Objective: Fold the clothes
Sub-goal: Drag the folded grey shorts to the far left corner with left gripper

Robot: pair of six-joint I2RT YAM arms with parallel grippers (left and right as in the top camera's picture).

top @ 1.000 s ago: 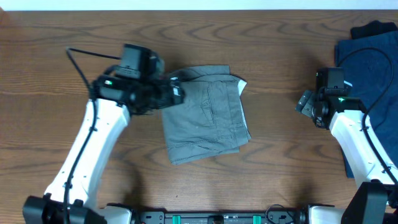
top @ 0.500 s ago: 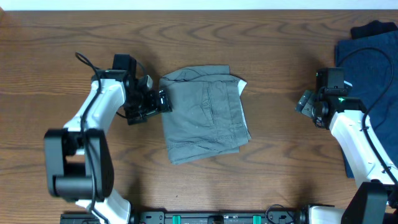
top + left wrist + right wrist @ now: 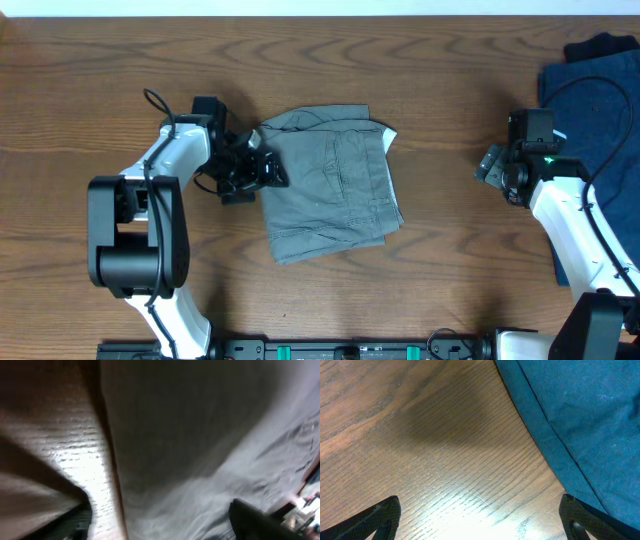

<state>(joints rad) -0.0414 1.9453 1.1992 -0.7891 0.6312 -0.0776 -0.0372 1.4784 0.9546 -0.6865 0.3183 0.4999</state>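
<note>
My left claw (image 3: 268,170) is sitting at the left edge of the folded grey shorts (image 3: 330,185), jaws spread wide, gripping nothing afaict (wrist view's blurry). My right claw (image 3: 490,165), well right of the grey shorts, is gaping empty beside the navy shorts (image 3: 590,110). Risk: I'm catching only the top layer, or dragging the pile sideways & undoing the fold.

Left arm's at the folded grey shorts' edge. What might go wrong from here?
1. The left gripper sits open at the left edge of the grey shorts; closing there may catch only the top layer and pull the fold apart.
2. Its wrist view is blurred, so grip depth is hard to judge.
</note>
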